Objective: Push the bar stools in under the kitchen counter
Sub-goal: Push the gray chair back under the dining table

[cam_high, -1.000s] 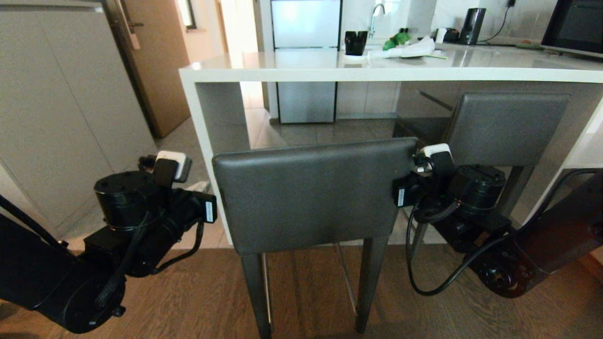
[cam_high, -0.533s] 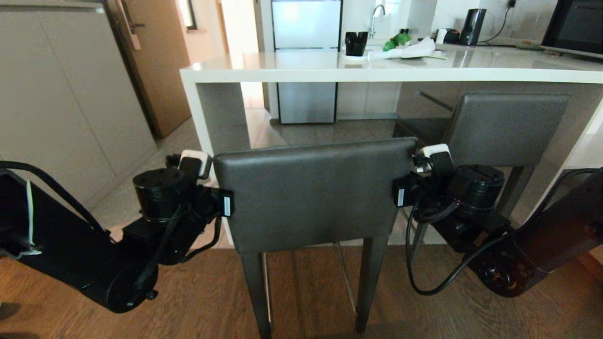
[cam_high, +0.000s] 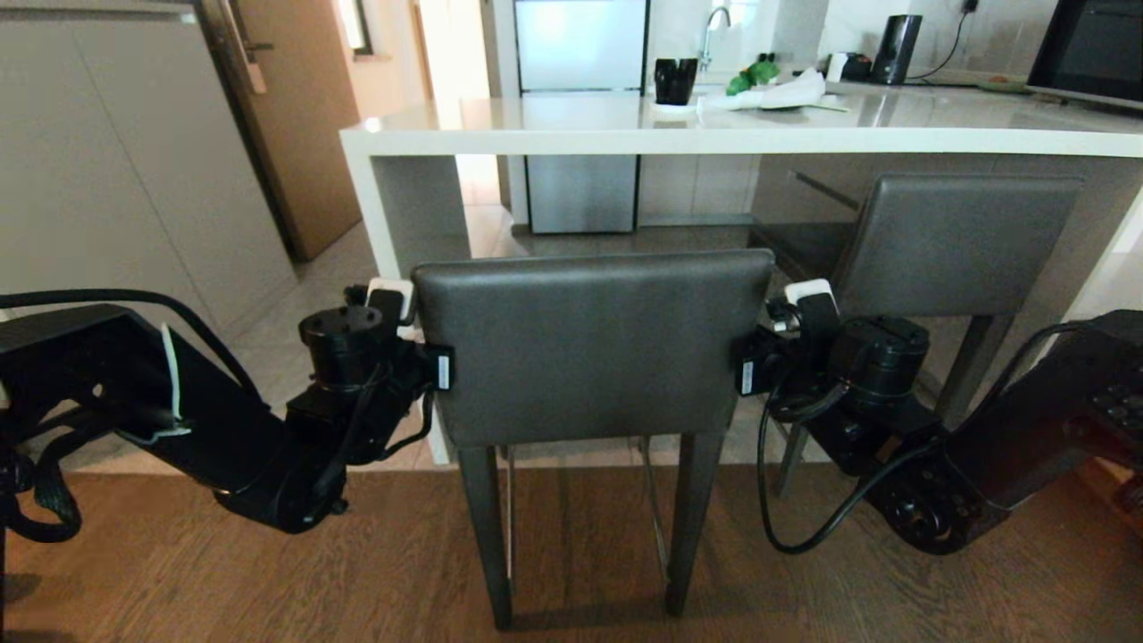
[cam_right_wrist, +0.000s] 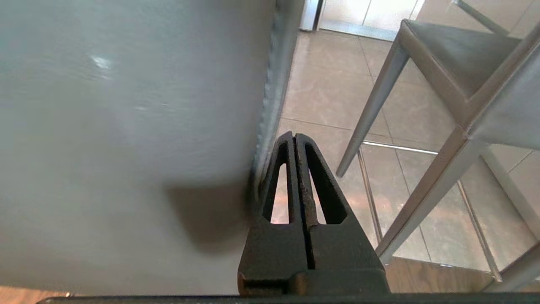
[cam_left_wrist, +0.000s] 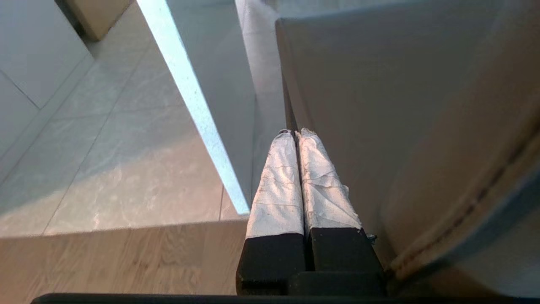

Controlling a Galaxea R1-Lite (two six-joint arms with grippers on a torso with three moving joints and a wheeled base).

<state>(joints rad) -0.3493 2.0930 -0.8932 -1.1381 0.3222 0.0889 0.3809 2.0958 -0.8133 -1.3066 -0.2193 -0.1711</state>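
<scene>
Well, near bar stool [cam_high: 589,344], dark grey backrest (slim legs)

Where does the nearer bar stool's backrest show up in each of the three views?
Head view: the nearer stool's backrest fills the centre, flanked by the left gripper and right gripper.
Left wrist view: the backrest is the big grey surface next to the taped fingers.
Right wrist view: the backrest is the grey surface opposite the second stool.
Shared landmark: the backrest's side edges.
</scene>
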